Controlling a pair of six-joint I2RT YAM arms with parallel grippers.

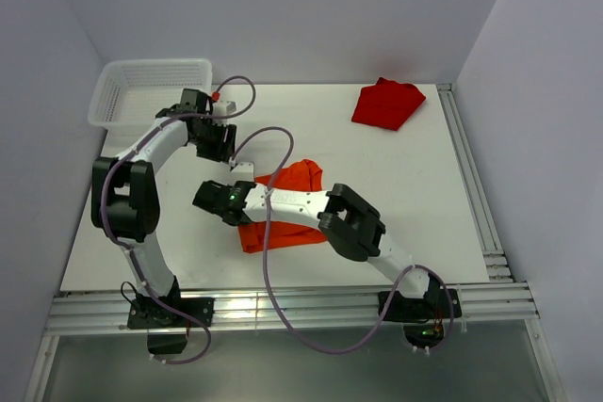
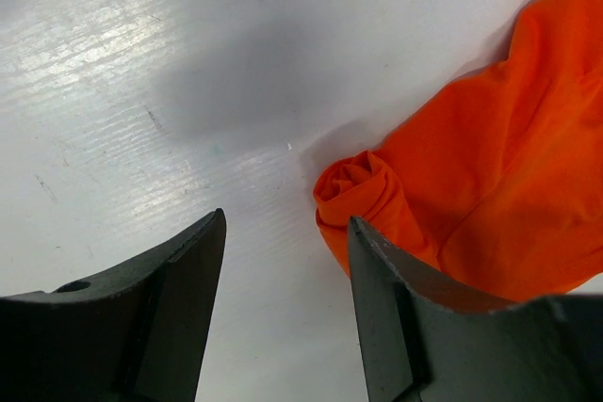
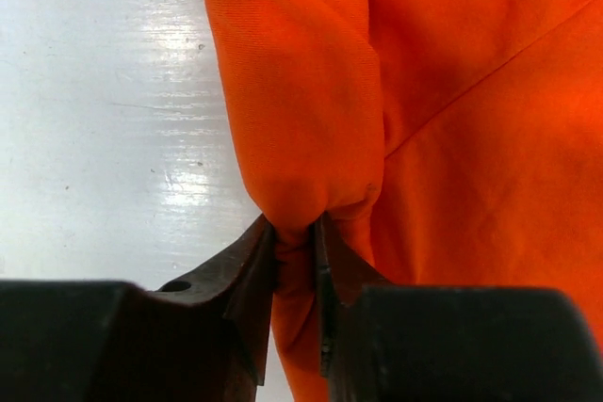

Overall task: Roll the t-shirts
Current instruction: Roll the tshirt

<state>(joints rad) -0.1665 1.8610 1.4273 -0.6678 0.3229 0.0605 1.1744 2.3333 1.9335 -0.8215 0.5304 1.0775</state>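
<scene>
The bright orange t-shirt (image 1: 292, 190) lies bunched at the table's middle, partly under my right arm. Its left edge is rolled into a thick fold (image 3: 292, 91). My right gripper (image 3: 294, 223) is shut on the middle of that fold, at the shirt's left side (image 1: 237, 218). My left gripper (image 2: 285, 218) is open over bare table, with nothing between its fingers. It hangs at the shirt's far left corner (image 1: 243, 176), and a small curled end of orange cloth (image 2: 363, 190) lies just beyond its right finger. The darker red t-shirt (image 1: 386, 104) lies folded at the back right.
A white mesh basket (image 1: 151, 91) stands at the back left corner, behind my left arm. Aluminium rails run along the table's right edge (image 1: 471, 185) and front edge (image 1: 283, 308). Walls close in at the back and both sides.
</scene>
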